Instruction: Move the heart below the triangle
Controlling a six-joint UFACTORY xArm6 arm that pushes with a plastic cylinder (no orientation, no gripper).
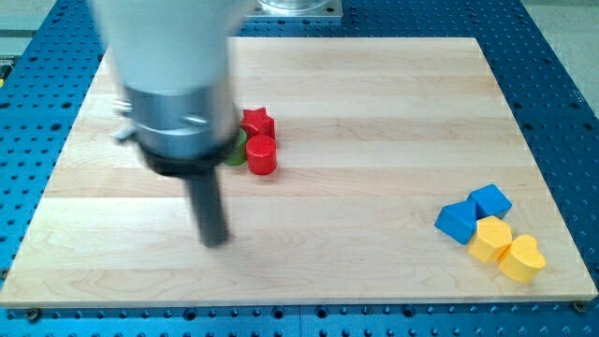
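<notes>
- One arm, upright over the board's [374, 84] left (blurred); no gripper, just a rod
- my tip [216, 241] well left of yellow heart [522, 259], below red cylinder [261, 155]

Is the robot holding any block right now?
No, nothing is held. My tip is on bare board, apart from every block; the yellow heart lies far toward the view's right.
</notes>
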